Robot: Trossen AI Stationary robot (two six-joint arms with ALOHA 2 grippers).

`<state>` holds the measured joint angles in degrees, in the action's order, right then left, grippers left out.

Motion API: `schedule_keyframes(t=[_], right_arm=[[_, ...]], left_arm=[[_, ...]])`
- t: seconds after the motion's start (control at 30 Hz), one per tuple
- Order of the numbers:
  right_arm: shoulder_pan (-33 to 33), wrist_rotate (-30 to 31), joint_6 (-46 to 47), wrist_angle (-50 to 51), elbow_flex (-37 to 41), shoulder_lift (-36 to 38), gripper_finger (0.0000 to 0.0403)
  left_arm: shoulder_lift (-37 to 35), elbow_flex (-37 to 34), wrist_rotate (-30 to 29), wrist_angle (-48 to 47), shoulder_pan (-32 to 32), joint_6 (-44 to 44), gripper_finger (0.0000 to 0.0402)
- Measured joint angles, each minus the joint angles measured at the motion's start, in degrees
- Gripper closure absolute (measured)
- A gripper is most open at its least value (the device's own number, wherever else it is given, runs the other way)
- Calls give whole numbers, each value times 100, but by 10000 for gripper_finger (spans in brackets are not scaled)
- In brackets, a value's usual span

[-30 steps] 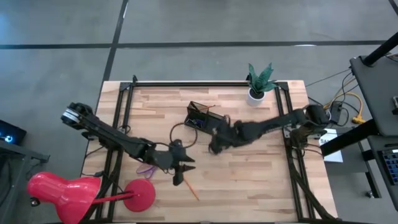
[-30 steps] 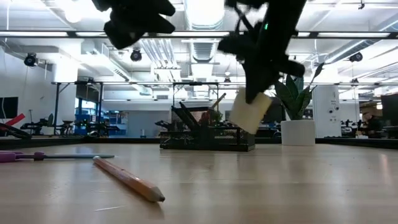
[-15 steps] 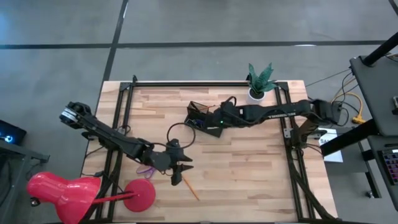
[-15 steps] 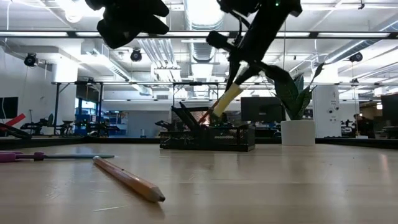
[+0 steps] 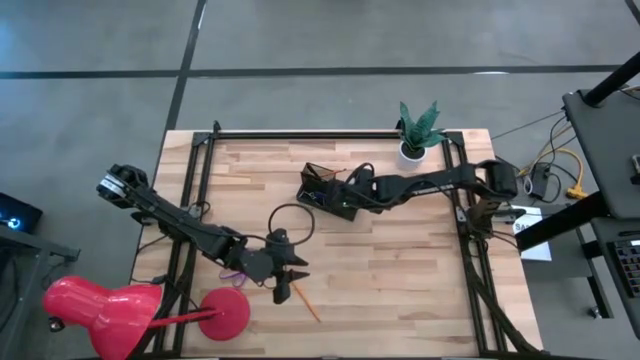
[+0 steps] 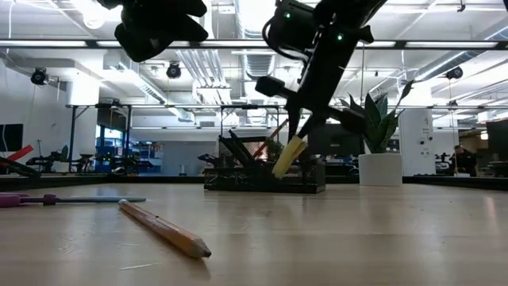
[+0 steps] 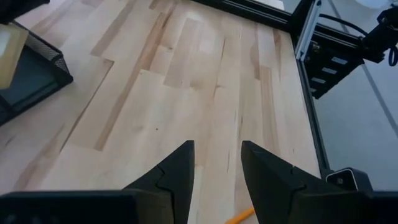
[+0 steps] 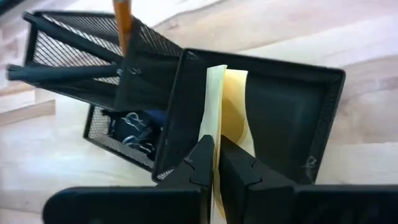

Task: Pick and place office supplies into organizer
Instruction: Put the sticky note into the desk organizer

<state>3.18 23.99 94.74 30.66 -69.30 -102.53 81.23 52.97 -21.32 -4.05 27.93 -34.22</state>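
My right gripper (image 8: 216, 163) is shut on the yellow sticky-note pad (image 8: 229, 102) above the lower tray (image 8: 292, 118) of the black mesh organizer (image 5: 325, 190). In the low view the pad (image 6: 287, 156) hangs slanted in front of the organizer (image 6: 262, 173). My left gripper (image 7: 217, 171) is open and hovers above the bare table near the near edge (image 5: 284, 284). An orange pencil (image 5: 306, 303) lies flat just beside it, also seen close in the low view (image 6: 163, 228). Purple-handled scissors (image 5: 237, 272) lie flat under the left arm. My right gripper pinches the sticky-note pad by one edge (image 8: 214, 146) between its two fingers, coming from above and the table's right, slanting down. The pad is lifted and hangs tilted below the fingers, its lower end (image 6: 279, 168) at the tray; whether it touches the tray I cannot tell.
The organizer's tall cup section (image 8: 81, 56) holds black pens and an orange pencil (image 8: 122, 25). A potted plant (image 5: 417, 130) stands at the far edge, right of the organizer. A red desk lamp (image 5: 100, 310) sits at the near left corner. A black cable loop (image 5: 290, 215) on my left arm hangs above mid-table.
My right gripper has carried the sticky-note pad from mid-table toward the far left, to the organizer, and then lowered it at the tray. The pad has turned from showing its flat face to hanging edge-on and slanted. The grip has stayed shut.
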Motion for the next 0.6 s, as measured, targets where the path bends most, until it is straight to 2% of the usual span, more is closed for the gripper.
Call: schedule_keyframes(t=[0.2, 0.37, 0.6], right_arm=[[-2, 1, 193, -26, 2, -211, 393], [-4, -33, -884, -318, -4, -296, 386], [-2, -51, -1371, 128, -7, -294, 318]], left_arm=[[0, 0, 0, -2, -1, -4, 284], [0, 0, 2, 2, 43, -6, 284], [0, -3, 2, 3, 106, -117, 284]])
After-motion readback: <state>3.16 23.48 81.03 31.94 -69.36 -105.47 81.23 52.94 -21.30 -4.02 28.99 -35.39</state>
